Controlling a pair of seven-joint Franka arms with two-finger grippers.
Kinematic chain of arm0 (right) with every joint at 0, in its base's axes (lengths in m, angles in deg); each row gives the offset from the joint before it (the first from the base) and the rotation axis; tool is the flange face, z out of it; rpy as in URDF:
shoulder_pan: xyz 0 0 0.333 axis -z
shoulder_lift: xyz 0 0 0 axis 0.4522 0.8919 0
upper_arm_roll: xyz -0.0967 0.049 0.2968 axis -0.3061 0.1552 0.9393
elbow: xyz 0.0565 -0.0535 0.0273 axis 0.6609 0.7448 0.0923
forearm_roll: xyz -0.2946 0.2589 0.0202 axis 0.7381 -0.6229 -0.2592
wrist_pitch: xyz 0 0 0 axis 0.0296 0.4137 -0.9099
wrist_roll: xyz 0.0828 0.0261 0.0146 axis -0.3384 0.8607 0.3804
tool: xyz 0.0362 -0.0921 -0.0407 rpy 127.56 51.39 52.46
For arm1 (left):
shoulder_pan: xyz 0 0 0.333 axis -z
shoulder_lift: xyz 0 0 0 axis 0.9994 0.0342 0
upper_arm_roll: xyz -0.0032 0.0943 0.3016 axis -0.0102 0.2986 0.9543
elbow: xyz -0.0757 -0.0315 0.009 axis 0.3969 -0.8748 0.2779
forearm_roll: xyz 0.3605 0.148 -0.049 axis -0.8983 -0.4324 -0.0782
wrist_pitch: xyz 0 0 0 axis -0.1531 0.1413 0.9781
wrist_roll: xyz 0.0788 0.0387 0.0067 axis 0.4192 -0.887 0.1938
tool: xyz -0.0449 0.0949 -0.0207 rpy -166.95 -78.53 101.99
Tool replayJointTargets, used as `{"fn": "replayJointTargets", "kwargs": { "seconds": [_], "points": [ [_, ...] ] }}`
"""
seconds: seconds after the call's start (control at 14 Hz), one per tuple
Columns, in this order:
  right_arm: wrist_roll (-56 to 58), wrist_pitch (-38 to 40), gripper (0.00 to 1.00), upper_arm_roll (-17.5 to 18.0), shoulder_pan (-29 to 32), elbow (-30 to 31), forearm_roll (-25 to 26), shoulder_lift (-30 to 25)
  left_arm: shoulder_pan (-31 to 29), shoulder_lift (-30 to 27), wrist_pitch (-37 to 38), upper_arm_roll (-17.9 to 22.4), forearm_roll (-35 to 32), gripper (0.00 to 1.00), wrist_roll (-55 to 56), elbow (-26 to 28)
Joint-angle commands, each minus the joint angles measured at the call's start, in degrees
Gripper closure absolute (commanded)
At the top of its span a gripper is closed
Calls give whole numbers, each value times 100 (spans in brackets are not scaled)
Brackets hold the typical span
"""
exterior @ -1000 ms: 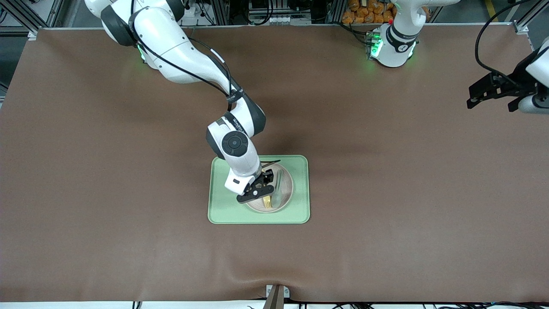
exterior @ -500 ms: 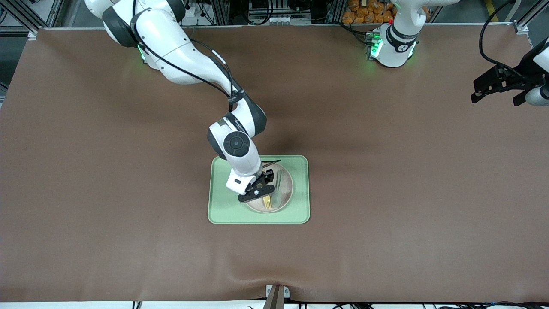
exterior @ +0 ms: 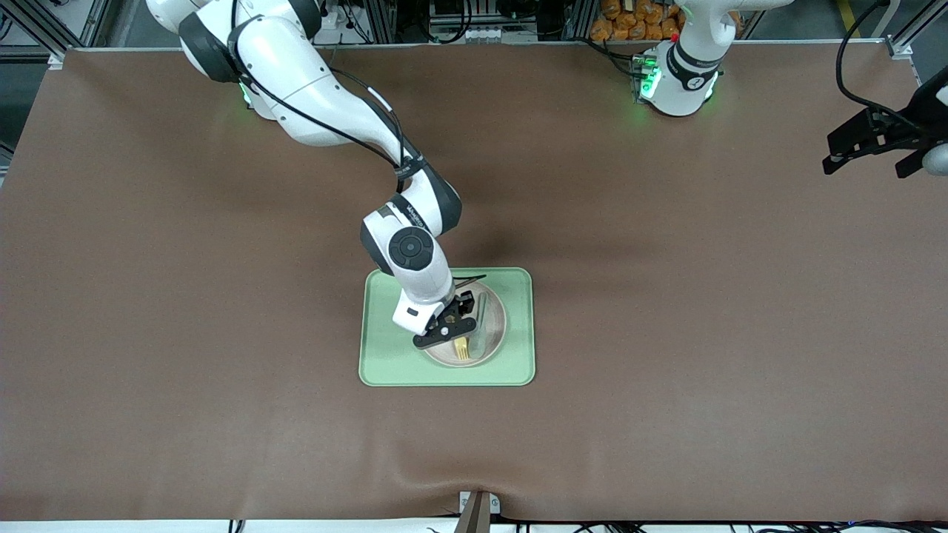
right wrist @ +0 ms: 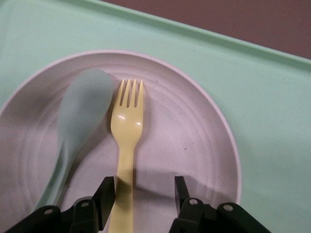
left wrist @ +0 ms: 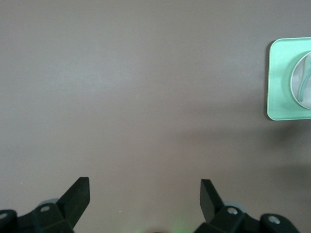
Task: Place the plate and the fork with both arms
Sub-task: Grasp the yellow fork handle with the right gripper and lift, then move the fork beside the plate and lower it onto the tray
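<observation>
Right gripper (right wrist: 146, 196): spread open over the fork (right wrist: 125, 141), lying beside the spoon (right wrist: 77, 131) on the plate (right wrist: 194, 141).
Left gripper (left wrist: 145, 194): waiting open over bare table.
Risk: 1 finger is crowding the handle, possibly dragging it.

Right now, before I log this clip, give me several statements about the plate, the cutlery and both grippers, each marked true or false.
1. The fork lies on the plate. True.
2. The spoon lies on the bare table. False: it lies on the plate beside the fork.
3. The plate sits on the green tray. True.
4. The right gripper is shut on the fork. False: its fingers are open, over the fork's handle.
5. The left gripper is over the tray. False: it is open over bare table at the left arm's end.
</observation>
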Motion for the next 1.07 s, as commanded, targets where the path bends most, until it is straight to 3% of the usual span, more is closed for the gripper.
{"fn": "replayJointTargets", "kwargs": {
  "seconds": [0.0, 0.07, 0.71, 1.0],
  "points": [
    [-151, -29, 48, -57, -118, -177, 148, 142, -55, -74, 99, -47, -151, 0, -97, -10],
    [-151, -20, 56, -66, -136, -177, 209, 142, -63, -73, 99, -47, -151, 0, -97, -10],
    [-282, 59, 89, -93, -127, -264, 227, 107, -46, -38, 63, -65, -116, 0, -97, -19],
    [-362, 488, 91, -102, -92, -518, 218, 46, -2, 5, 72, -100, -124, 0, -106, -1]
  ]
}}
